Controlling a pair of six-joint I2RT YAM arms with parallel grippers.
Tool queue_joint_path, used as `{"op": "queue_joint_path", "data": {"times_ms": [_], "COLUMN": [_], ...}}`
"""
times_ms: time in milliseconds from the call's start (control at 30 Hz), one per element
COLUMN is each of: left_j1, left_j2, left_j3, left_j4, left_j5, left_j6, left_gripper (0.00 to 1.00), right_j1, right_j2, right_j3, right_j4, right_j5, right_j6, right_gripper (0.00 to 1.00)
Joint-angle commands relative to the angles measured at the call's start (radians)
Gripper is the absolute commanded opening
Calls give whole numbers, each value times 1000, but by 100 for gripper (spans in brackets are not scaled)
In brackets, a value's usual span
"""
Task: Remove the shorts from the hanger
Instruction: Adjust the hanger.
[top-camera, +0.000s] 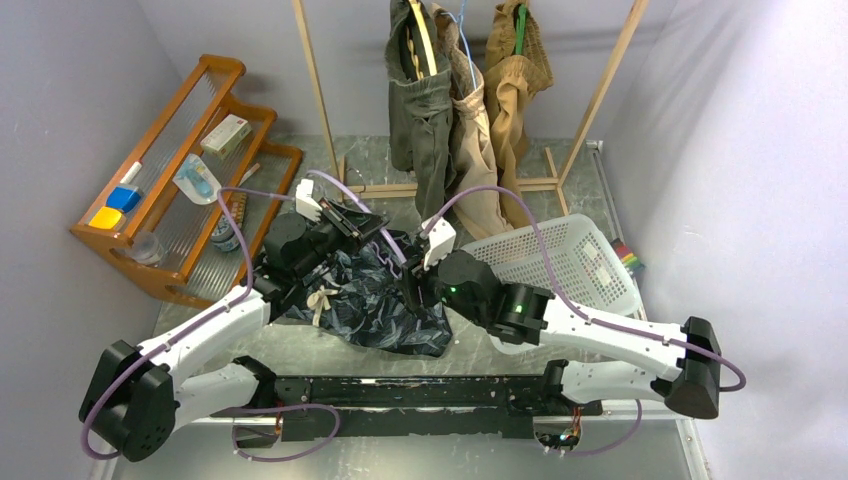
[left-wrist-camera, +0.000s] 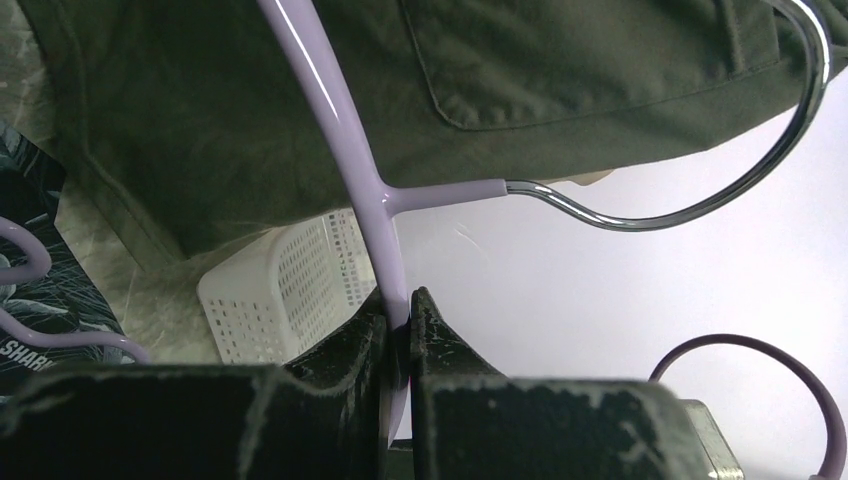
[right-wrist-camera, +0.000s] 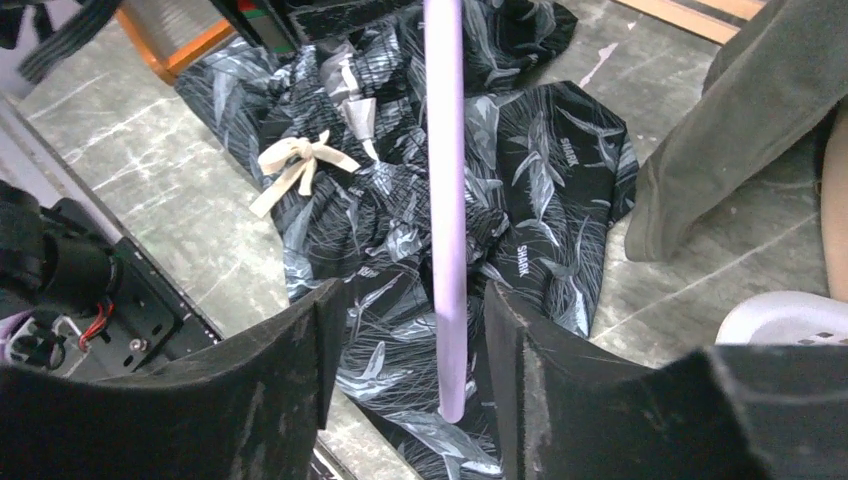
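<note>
1. Far left: a wooden shelf (top-camera: 190, 170) stands against the wall, well apart from the work area.

2. Left gripper (left-wrist-camera: 400, 322): I read the jaws as fully closed on the lilac hanger (left-wrist-camera: 335, 110), pinching its thin arm just below the point where the chrome hook (left-wrist-camera: 700, 200) branches off. Both fingertips (left-wrist-camera: 432, 325) press on the plastic. The hanger is held up off the table (top-camera: 300, 350).

3. Centre: the navy leaf-print shorts (top-camera: 370, 300) lie crumpled on the table between the two arms, under the hanger, with a pale drawstring bow (right-wrist-camera: 295, 165) on top. No part of them hangs on the hanger.

4. Right gripper (right-wrist-camera: 412, 300): the jaws stand partly open, one finger on each side of the hanger's straight bar. I see a gap on both sides of the bar, so nothing is gripped. The bar's free end sits between the fingers, above the navy cloth.

5. Rear: the olive shorts (top-camera: 415, 110), beige shorts (top-camera: 475, 140) and tan-brown shorts (top-camera: 515, 70) hang on the wooden rack (top-camera: 600, 90).

6. Right: a white basket (top-camera: 575, 260) sits on the table just beside the right arm.
</note>
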Motion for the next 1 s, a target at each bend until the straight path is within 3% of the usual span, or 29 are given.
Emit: {"op": "queue_joint_path", "data": {"times_ms": [0, 300, 367, 400, 600, 867, 933, 967], "left_j1": [-11, -11, -10, -11, -11, -11, -11, -11], "left_j2": [-36, -68, -68, -69, -82, -91, -93, -97], "left_j3": [39, 31, 32, 33, 26, 14, 14, 14], "left_j4": [25, 43, 45, 41, 56, 86, 79, 73], "left_j5": [-17, 6, 14, 17, 37, 55, 53, 50], "left_j6": [9, -9, -9, -12, -18, -35, -31, -28], "left_gripper": [7, 7, 7, 7, 7, 7, 7, 7], "right_j1": [1, 1, 1, 1, 1, 1, 1, 1], "right_j2": [11, 50, 49, 46, 51, 70, 67, 63], "right_j3": [10, 6, 5, 0, 8, 21, 26, 25], "right_j4": [56, 74, 83, 96, 88, 97, 95, 101], "right_j5": [77, 32, 38, 40, 68, 76, 82, 79], "right_j6": [11, 4, 12, 10, -13, -19, -23, -27], "right_gripper": [55, 42, 28, 25, 21, 30, 24, 17]}}
